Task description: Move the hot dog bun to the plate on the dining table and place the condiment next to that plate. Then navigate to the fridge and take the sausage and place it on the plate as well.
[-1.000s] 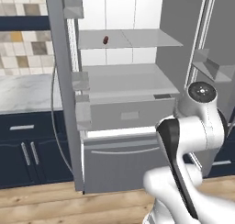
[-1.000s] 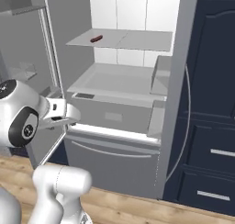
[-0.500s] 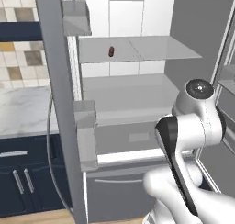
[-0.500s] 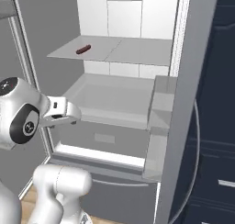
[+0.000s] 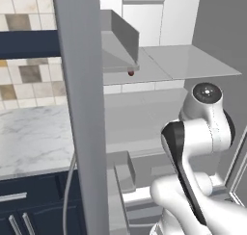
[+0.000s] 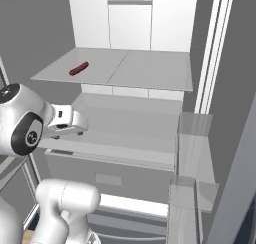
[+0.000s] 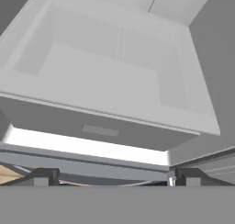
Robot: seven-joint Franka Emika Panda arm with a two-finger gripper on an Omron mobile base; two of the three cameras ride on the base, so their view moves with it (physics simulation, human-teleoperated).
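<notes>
The sausage point(image 6: 79, 68) is a short, thin, dark red-brown cylinder lying on its side in the upper left of the right base view, on the left half of a pale grey shelf point(image 6: 150, 70) inside the open fridge point(image 6: 130, 23). It lies at a slant, one end toward the shelf's front edge, with bare shelf all around it. In the left base view only a small dark red end of the sausage point(image 5: 130, 73) shows, upper centre of the frame, peeping out below a grey door bin point(image 5: 120, 41) that hides the rest.

Behind the shelf the fridge's back wall is white with faint panel lines. Below it, across the middle of the right base view, comes a second, deeper white shelf, and under that a wide shallow drawer point(image 7: 110, 81) which in the hand view spreads across the top and middle of the frame, one open, undivided compartment.

The tool point(image 7: 112, 177) sits at the bottom of the hand view, its two dark fingertips point(image 7: 43, 176) spread wide apart and nothing between them: released, grasping nothing. It points at the drawer front, well below the sausage's shelf.

At the left of the left base view a marble bench point(image 5: 34, 137) over navy cabinets lies under a tiled wall.
</notes>
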